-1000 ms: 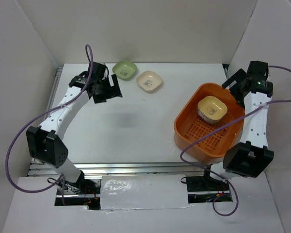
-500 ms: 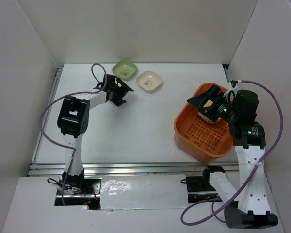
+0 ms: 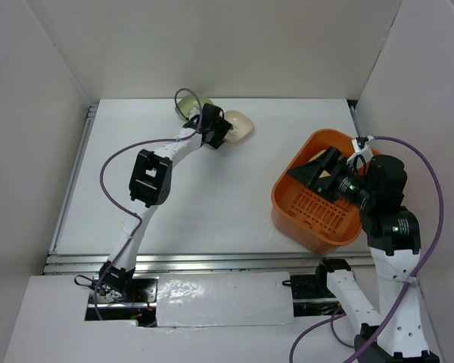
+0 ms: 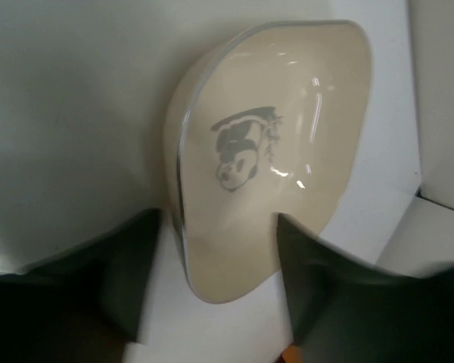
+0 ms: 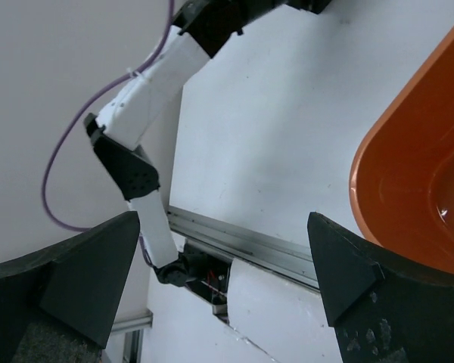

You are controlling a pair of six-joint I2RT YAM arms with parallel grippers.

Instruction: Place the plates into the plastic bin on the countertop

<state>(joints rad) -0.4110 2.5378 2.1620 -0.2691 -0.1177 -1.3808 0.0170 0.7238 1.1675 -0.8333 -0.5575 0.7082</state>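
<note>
Left arm [image 3: 147, 178] stretches far back, jaws spread astride the cream plate [image 4: 272, 151].

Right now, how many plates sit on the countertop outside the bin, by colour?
Green plate: 1
Cream plate: 1
Total: 2
Whatever lies in the plastic bin under the right gripper is too hidden to count.
</note>
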